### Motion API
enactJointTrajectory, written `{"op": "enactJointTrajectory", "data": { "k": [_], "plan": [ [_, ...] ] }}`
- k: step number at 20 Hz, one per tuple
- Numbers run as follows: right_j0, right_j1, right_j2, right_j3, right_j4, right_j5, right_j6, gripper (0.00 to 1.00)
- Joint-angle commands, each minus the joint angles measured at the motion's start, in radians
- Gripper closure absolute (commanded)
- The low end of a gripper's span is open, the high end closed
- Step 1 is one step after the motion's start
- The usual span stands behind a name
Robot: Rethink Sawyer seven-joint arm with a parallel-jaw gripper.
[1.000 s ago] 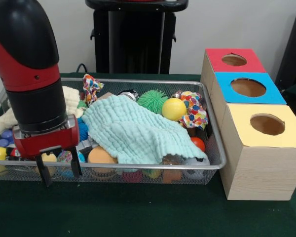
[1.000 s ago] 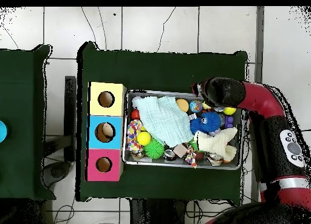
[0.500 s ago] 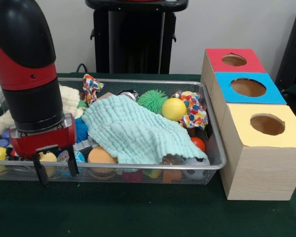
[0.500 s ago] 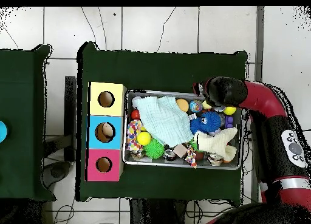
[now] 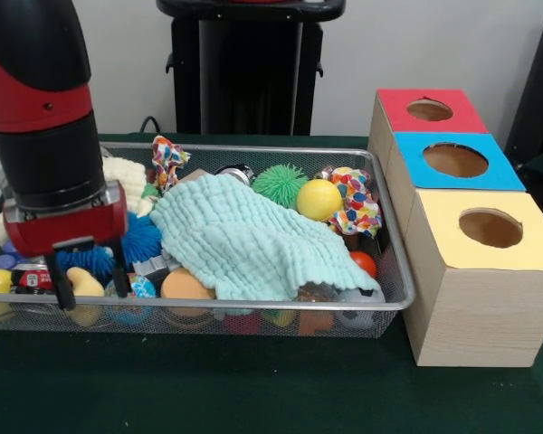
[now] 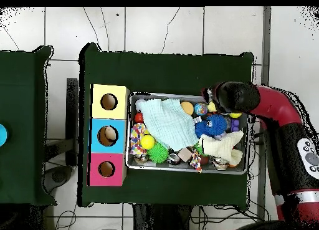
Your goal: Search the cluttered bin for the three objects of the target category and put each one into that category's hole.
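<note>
My gripper (image 5: 90, 287) hangs open over the near left corner of the wire bin (image 5: 394, 271), its fingers (image 5: 63, 291) standing either side of a small yellow bean-shaped toy (image 5: 84, 284) without closing on it. In the overhead view the gripper (image 6: 214, 104) sits at the bin's top right part, mostly hidden by the arm. Beside it lie a blue spiky ball (image 5: 127, 244) and a speckled ball (image 5: 141, 287). A mint cloth (image 5: 244, 240) covers the bin's middle. Red (image 5: 430, 110), blue (image 5: 455, 160) and yellow (image 5: 490, 228) boxes with holes stand to the right.
Also in the bin: a yellow ball (image 5: 319, 199), a green spiky ball (image 5: 279, 183), a colourful rope toy (image 5: 355, 201), an orange ball (image 5: 185, 285), a red ball (image 5: 364, 262) and a cream cloth (image 5: 127, 172). The green table cover (image 5: 253, 389) stretches in front.
The gripper has risen and shifted left and farther into the bin, still open. The blue spiky ball behind it now shows more.
</note>
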Motion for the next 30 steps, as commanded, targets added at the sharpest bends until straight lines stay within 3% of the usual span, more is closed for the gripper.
{"op": "enactJointTrajectory", "data": {
  "k": [1, 7, 20, 30],
  "plan": [
    [-0.041, -0.11, -0.01, 0.169, 0.002, 0.126, -0.156, 0.0],
    [-0.067, -0.13, -0.021, 0.223, -0.015, 0.089, -0.129, 0.0],
    [-0.096, -0.091, -0.027, 0.259, -0.044, 0.018, -0.098, 0.0],
    [-0.092, -0.053, -0.03, 0.232, -0.06, -0.001, -0.088, 0.0]
  ]
}}
